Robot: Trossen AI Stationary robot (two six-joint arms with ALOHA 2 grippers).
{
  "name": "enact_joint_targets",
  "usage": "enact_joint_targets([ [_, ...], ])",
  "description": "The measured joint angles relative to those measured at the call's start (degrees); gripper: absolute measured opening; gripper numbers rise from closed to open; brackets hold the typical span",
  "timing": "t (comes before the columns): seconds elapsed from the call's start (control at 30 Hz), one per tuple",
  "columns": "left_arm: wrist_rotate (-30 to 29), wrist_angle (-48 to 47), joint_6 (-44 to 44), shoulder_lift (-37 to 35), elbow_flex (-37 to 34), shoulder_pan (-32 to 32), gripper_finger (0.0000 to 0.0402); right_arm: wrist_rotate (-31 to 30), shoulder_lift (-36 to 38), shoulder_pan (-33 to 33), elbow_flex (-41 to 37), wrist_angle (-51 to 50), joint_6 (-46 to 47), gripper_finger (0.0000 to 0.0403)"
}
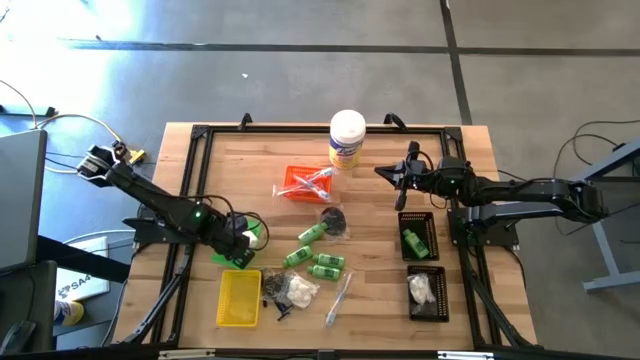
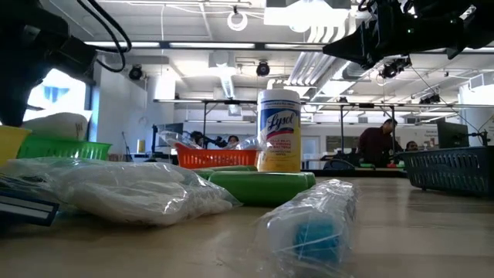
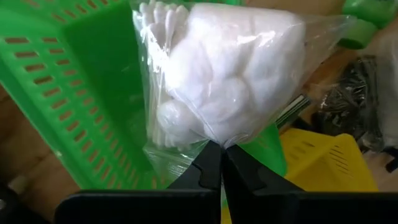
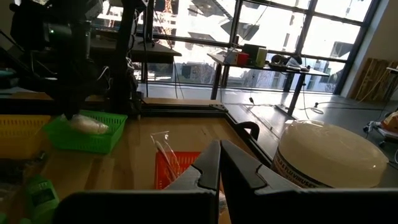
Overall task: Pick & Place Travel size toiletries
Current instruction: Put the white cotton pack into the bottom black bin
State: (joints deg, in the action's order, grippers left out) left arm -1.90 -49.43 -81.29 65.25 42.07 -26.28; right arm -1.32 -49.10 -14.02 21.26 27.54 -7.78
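My left gripper (image 1: 247, 238) (image 3: 222, 148) is over the green mesh tray (image 1: 238, 256) (image 3: 93, 93), shut on a clear bag of white fluffy bits (image 3: 217, 74). My right gripper (image 1: 383, 172) (image 4: 219, 146) hangs shut and empty above the table near the white canister (image 1: 347, 138). Loose on the wood lie green bottles (image 1: 314, 235) (image 1: 327, 266), another bag of white bits (image 1: 298, 290), a clear-wrapped stick (image 1: 339, 298) and small black pieces (image 1: 334, 221). Pink-white sticks (image 1: 312, 182) lie in the orange tray (image 1: 293, 192). My left gripper pinches the clear bag's plastic edge (image 3: 208, 138) between its two shut fingers, coming from above. The bag's filled part spreads beyond the fingertips over the green tray's floor. In the right wrist view the bag (image 4: 87, 124) sits low inside that tray; whether it rests there I cannot tell.
A yellow tray (image 1: 240, 297) stands near the table's front edge. Two black trays on the right hold a green bottle (image 1: 412, 240) and a white bag (image 1: 422, 290). A black frame (image 1: 200, 135) borders the work area. People show in the room behind (image 2: 378, 143).
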Motion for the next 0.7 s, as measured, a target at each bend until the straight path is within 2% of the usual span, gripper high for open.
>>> enact_joint_targets([
  [0.23, -0.3, 0.1, -1.7, 0.0, -0.8, 0.0, 0.0008, 0.0, 0.0, 0.0, 0.0, -0.3, 0.0, 0.0005],
  [0.57, -1.0, 0.0, -1.5, 0.0, -0.8, 0.0, 0.0111, 0.0, 0.0, 0.0, 0.0, -0.4, 0.0, 0.0005],
  [0.7, 0.1, -2.0, -1.5, -1.0, -0.8, 0.0, 0.0133, 0.0, 0.0, 0.0, 0.0, -0.4, 0.0, 0.0005],
])
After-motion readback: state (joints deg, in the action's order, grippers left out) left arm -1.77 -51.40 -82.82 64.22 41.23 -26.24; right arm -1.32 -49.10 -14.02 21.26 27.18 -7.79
